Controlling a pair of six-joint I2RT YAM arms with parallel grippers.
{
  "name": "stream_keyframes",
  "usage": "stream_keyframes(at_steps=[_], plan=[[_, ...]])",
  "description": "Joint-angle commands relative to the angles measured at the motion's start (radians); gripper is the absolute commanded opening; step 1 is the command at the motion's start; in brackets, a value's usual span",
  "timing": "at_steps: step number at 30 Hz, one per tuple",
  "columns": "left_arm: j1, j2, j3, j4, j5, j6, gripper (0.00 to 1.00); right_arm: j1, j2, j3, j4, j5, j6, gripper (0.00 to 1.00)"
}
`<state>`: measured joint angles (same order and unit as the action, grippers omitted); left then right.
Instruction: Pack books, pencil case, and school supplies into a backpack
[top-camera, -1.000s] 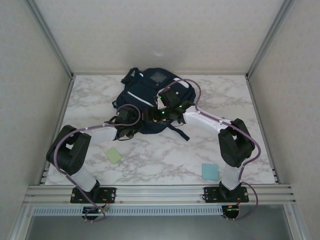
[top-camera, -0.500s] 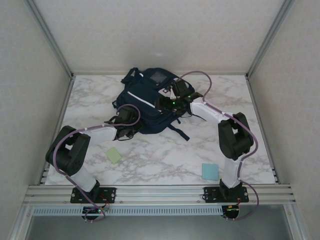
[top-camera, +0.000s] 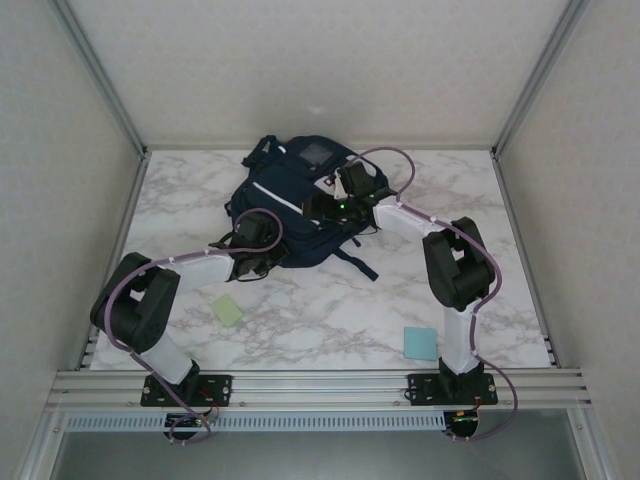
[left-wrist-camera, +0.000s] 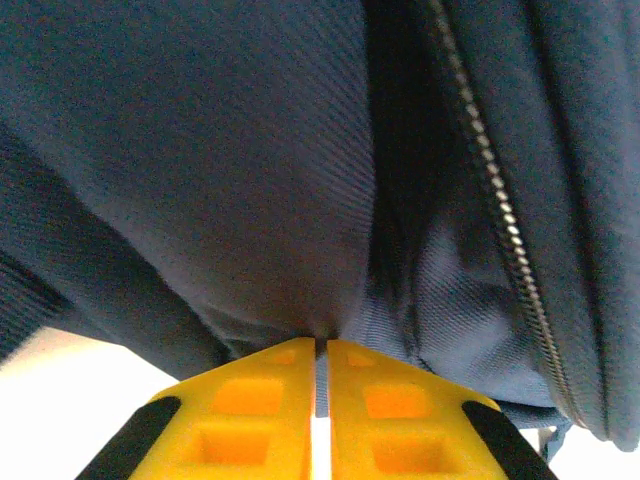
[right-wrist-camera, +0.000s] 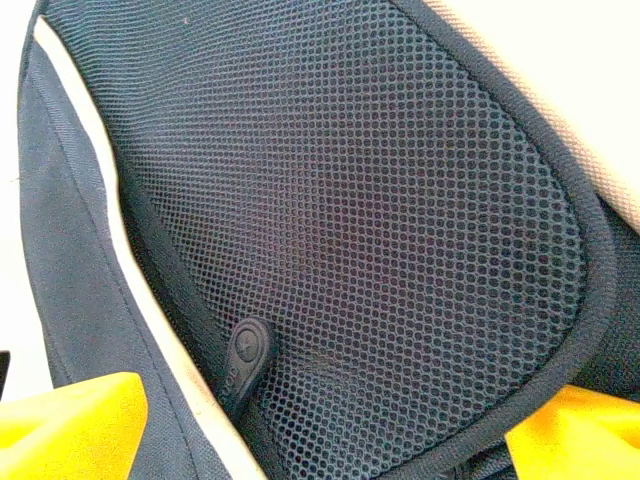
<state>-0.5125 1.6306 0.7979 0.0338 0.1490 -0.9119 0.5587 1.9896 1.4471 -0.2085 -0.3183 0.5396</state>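
The backpack (top-camera: 300, 235) is navy with a white stripe and grey patch; its mesh panel (right-wrist-camera: 350, 200) is black. The tabletop (top-camera: 330, 300) is grey-veined white marble. Pale green pad (top-camera: 227, 311), light blue pad (top-camera: 420, 342), yellow left fingers (left-wrist-camera: 250, 405).

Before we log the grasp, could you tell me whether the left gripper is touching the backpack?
Touching. In the left wrist view, the left gripper is shut on a fold of the backpack fabric, pinched right at its tips.

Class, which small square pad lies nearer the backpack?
The pale green pad, at left, is nearer the backpack; the light blue pad, at right, lies farther off.
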Motion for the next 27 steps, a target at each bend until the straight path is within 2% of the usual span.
stream_keyframes(at_steps=[1, 5, 10, 14, 17, 20, 23, 27], plan=[[-0.019, 0.010, 0.038, 0.025, 0.029, 0.005, 0.12, 0.074, -0.063, -0.070, 0.072, -0.151, 0.061, 0.91], [-0.023, 0.032, 0.059, 0.041, 0.038, 0.004, 0.12, 0.104, -0.105, -0.130, 0.118, -0.212, 0.113, 0.91], [-0.033, 0.064, 0.087, 0.057, 0.052, -0.003, 0.12, 0.129, -0.140, -0.135, 0.084, -0.222, 0.110, 0.91], [-0.034, 0.065, 0.091, 0.055, 0.052, -0.005, 0.12, 0.127, -0.174, -0.133, 0.034, -0.217, 0.074, 0.91], [-0.034, 0.045, 0.086, 0.025, 0.037, 0.009, 0.12, 0.114, -0.198, -0.118, -0.064, -0.152, 0.012, 0.89], [-0.034, 0.018, 0.077, -0.016, 0.017, 0.030, 0.14, 0.075, -0.228, -0.140, -0.085, -0.085, 0.025, 0.83], [-0.034, -0.019, 0.058, -0.052, 0.003, 0.053, 0.18, 0.051, -0.236, -0.130, -0.110, 0.010, 0.049, 0.71], [-0.034, -0.078, 0.030, -0.080, 0.007, 0.088, 0.30, 0.033, -0.208, -0.102, -0.100, 0.097, 0.099, 0.58]])
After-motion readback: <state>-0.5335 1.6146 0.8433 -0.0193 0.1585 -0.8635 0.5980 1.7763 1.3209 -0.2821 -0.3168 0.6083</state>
